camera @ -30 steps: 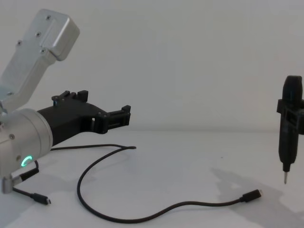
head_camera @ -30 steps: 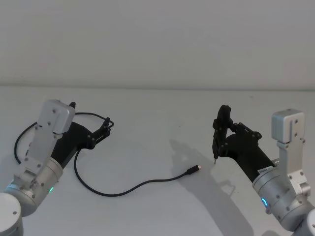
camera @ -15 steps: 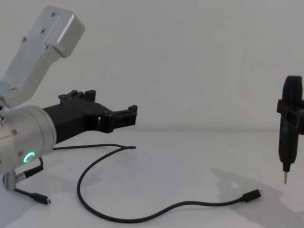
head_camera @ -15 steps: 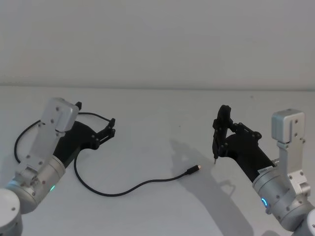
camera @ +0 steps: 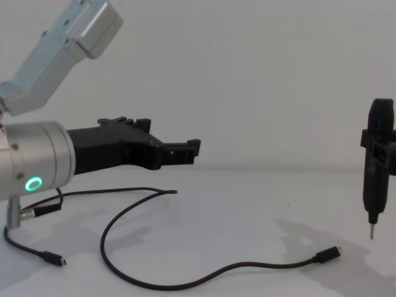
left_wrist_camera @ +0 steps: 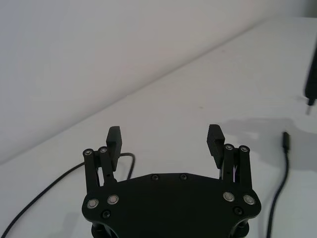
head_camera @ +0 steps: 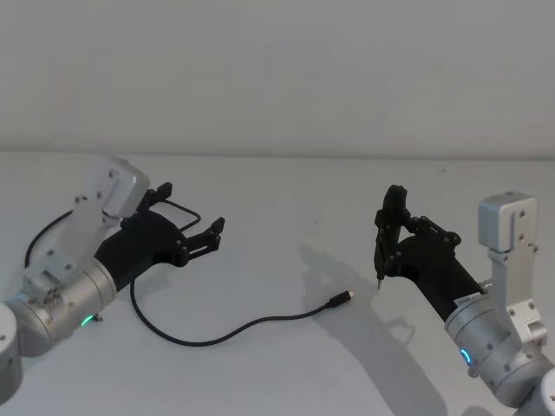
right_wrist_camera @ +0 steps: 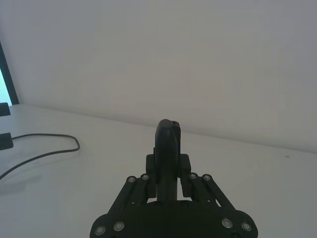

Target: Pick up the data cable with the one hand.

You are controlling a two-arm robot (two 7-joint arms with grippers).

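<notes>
I'd tip the black angular plastic left hand down onto a straight run of the thin black data cable, which lies curled on the white table from beneath that hand to its plug near the middle, and straddle the cord before closing. That arm reaches forward, roughly level, fingers apart and empty; its clearance I can't quite judge. My right hand hangs at right, clamped on a slim black pen-like tool.
</notes>
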